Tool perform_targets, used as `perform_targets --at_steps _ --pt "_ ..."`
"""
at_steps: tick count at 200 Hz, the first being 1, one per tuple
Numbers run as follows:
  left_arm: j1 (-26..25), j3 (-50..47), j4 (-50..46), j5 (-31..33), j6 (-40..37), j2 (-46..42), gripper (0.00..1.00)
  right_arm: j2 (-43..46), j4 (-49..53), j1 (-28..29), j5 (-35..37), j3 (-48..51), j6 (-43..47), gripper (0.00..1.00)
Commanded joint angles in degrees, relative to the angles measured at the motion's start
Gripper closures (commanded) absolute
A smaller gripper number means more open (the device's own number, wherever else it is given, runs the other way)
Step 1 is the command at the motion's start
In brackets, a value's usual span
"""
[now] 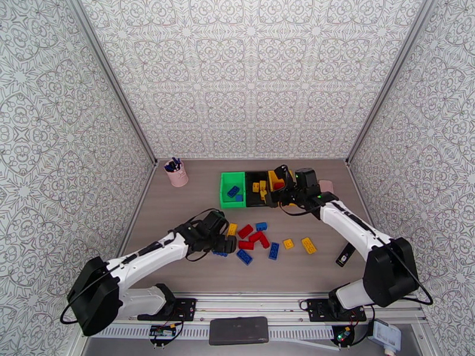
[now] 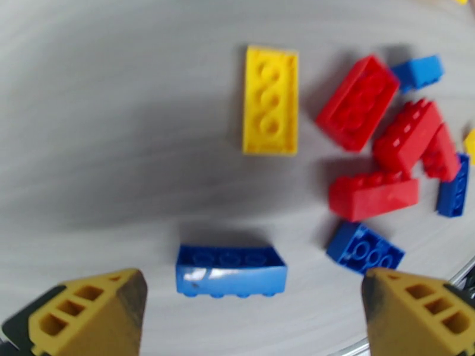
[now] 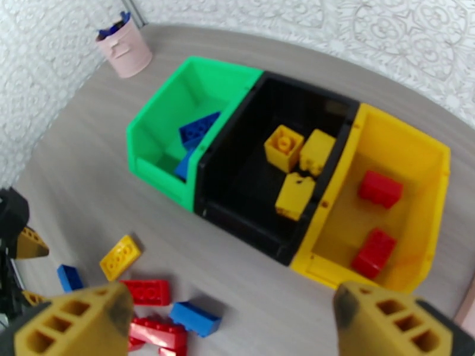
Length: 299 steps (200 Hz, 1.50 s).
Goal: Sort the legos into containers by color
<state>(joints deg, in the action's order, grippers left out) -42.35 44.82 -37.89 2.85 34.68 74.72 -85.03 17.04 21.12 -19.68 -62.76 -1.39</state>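
Top view: left gripper (image 1: pixel 224 247) sits low over the bench (image 1: pixel 178 209), at the left edge of the loose legos (image 1: pixel 255 237). State: released, fingers (image 2: pixel 89 310) spread wide, nothing held.

Left wrist view: left gripper (image 2: pixel 252 318) straddles 1 blue brick (image 2: pixel 231 271), which lies on the bench between the 2 fingers and touches neither. Beyond it lies a flat yellow brick (image 2: pixel 270 99). To the right of that is a cluster of red bricks (image 2: pixel 371 194) with blue ones at its edges.

Top view: right gripper (image 1: pixel 279 180) hovers above the yellow bin (image 1: pixel 271 179). State: released, fingers wide apart, empty; same reading in the right wrist view (image 3: pixel 234 318).

Containers: 3 bins in a row at back-centre of the bench, walls touching. Left to right: green bin (image 1: pixel 225 200), black bin (image 1: pixel 249 200), yellow bin.

Contents, right wrist view:
- green bin (image 3: pixel 154 155): 2 blue bricks
- black bin (image 3: pixel 237 215): 3 yellow bricks
- yellow bin (image 3: pixel 404 132): 2 red bricks

Loose legos lie on the bench in front of the bins, between the 2 arms: reds in the middle, blues and yellows around them.

The pink cup of pens (image 1: pixel 177 173) stands at back left, well apart from the bins.
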Motion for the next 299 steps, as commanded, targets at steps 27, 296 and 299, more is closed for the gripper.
perform_targets --at_steps 27,296,299 --pt "-0.52 0.85 -2.48 -0.22 1.81 4.56 0.00 1.54 -0.15 0.23 -1.24 1.89 1.76 0.07" --pt "1.22 8.08 13.56 11.09 -1.96 6.24 0.36 4.04 -2.53 2.68 -2.37 3.09 -0.62 0.07" --pt "1.49 8.83 14.14 11.30 -2.24 6.74 0.36 4.00 -2.54 2.83 -2.24 3.02 -0.70 0.06"
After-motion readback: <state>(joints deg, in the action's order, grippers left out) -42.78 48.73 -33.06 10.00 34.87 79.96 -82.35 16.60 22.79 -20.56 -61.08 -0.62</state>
